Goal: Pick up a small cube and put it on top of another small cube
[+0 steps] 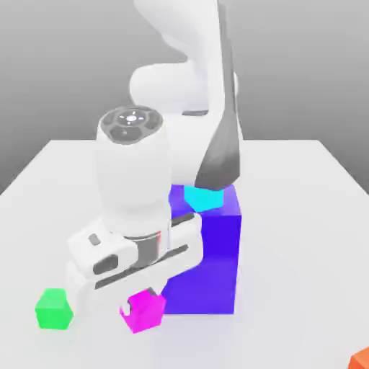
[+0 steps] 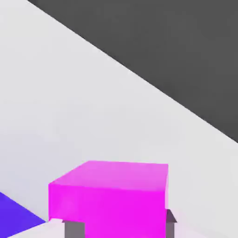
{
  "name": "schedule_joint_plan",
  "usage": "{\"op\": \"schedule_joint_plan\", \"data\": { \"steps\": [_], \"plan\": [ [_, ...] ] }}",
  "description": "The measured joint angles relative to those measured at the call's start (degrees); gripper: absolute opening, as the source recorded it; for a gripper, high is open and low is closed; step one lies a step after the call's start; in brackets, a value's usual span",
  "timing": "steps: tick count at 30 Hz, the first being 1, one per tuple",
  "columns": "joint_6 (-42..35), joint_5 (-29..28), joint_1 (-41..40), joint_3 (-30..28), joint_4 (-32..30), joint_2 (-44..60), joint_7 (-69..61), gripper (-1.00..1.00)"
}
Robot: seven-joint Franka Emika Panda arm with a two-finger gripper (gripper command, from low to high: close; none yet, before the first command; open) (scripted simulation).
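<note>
The small cube (image 1: 146,312), glossy magenta, sits between the fingers of my gripper (image 1: 141,308), which is shut on it, low over the white table in front of the big blue-purple block (image 1: 205,259). In the hand view the small cube (image 2: 111,195) is close up, with a dark fingertip (image 2: 74,228) on either side of it and my gripper (image 2: 122,226) closed on it. I cannot tell whether the cube touches the table. A green small cube (image 1: 54,308) lies on the table towards the exterior view's left. A cyan small cube (image 1: 204,197) rests on top of the blue-purple block.
The white arm rises over the blue-purple block and hides part of it. An orange object (image 1: 360,358) pokes in at the exterior view's lower right corner. The white table (image 1: 303,216) spreads out to the exterior view's right. A corner of the blue-purple block (image 2: 14,214) appears in the hand view.
</note>
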Motion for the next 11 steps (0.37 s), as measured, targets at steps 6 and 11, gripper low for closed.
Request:
{"op": "schedule_joint_plan", "data": {
  "steps": [6, 11],
  "plan": [
    [6.73, 6.98, -7.35, -6.2, -4.15, 1.0, 7.86, -1.0],
    [11.56, 13.28, -11.09, -2.54, -3.97, 6.35, 4.39, 1.0]
  ]
}}
